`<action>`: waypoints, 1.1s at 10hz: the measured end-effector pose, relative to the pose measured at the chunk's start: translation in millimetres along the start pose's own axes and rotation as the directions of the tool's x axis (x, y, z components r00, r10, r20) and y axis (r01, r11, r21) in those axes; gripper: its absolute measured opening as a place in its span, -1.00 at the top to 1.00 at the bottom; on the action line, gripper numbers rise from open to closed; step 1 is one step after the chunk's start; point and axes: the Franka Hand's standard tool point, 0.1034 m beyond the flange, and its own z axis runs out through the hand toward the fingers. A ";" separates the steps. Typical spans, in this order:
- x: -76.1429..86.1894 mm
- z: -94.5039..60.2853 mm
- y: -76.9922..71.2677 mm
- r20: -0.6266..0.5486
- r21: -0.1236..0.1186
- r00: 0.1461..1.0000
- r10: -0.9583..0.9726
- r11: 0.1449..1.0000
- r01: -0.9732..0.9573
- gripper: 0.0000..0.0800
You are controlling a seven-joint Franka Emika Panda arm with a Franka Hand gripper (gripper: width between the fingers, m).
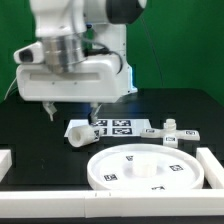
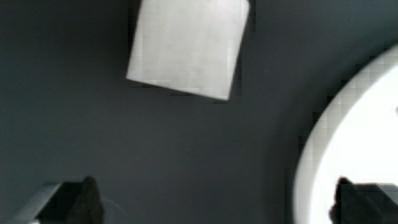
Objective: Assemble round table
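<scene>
From the exterior view, the gripper (image 1: 72,110) hangs released and empty near the leg (image 1: 79,131) lying mid-way across the counter (image 1: 30,140), the disc (image 1: 145,165) by its near edge; the wrist view shows fingertips (image 2: 71,200) spread wide, seemingly to straddle that leg (image 2: 187,45).

Reaches in from twelve o'clock of the exterior view as one white Panda arm (image 1: 70,20), filling the frame from ten to one o'clock. Carries the wrist (image 1: 60,48) upright, with the broad white hand level beneath it. Points the gripper (image 1: 72,112) straight down toward six o'clock. Holds the jaws spread wide, two short fingers (image 1: 50,110) hanging below, one on the nine o'clock side, one on the three o'clock side. Shows the same spread in the wrist view: gripper (image 2: 222,200) with dark fingertips (image 2: 75,198) far apart.
</scene>
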 end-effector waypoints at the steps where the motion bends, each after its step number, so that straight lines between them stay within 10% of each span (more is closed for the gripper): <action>1: 1.6 4.3 -0.7 0.029 0.034 0.989 0.142 0.989 -0.143 -0.62; 4: -2.8 5.4 -1.2 0.066 0.038 0.987 0.149 0.988 -0.151 -0.62; 11: -21.6 10.0 12.7 0.704 0.058 0.700 0.116 0.974 -0.219 -0.62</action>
